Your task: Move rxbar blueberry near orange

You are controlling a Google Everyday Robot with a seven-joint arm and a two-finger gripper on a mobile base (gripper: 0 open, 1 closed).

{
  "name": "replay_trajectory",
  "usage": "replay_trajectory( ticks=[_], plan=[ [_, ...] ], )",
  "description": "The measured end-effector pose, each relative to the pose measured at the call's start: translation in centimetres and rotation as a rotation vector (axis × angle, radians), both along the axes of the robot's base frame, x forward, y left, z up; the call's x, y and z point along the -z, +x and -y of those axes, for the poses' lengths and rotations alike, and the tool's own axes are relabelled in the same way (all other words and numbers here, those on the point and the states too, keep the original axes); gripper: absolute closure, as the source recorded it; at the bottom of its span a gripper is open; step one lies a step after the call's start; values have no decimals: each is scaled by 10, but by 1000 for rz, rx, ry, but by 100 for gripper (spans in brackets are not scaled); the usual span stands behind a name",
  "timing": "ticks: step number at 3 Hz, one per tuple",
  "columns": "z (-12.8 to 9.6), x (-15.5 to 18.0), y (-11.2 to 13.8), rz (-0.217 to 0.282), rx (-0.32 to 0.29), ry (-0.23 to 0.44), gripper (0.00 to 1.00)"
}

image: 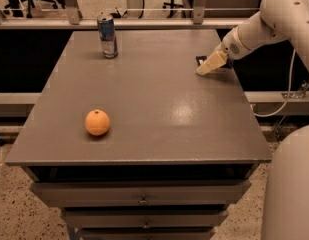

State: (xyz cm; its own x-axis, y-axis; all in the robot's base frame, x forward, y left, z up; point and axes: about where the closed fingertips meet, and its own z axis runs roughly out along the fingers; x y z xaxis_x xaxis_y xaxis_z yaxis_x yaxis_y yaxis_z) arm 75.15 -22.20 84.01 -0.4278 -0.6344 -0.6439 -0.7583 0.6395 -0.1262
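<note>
The rxbar blueberry point(200, 59) lies right at the gripper point(210, 65), by the table's far right edge.
The dark wrapper is flat on the grey table point(159, 109) and mostly hidden behind the gripper, with only dark slivers showing on either side. I cannot tell how far open the gripper is or whether it holds the bar. The orange point(97, 122) sits well apart from the gripper, toward the near left. The blue-and-silver drink can point(108, 35) stands upright far to the gripper's left, near the back edge.

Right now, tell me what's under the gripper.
A dark sliver of the rxbar pokes out beneath the gripper near the table's right edge. The rest of the bar is covered.
</note>
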Motion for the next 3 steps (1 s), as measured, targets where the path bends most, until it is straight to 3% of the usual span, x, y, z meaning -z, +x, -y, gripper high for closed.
replay_trajectory(
  ticks=[2, 3],
  plan=[
    [-20, -3, -21, -6, -87, 17, 77],
    [-44, -12, -53, -10, -195, 63, 98]
  ],
)
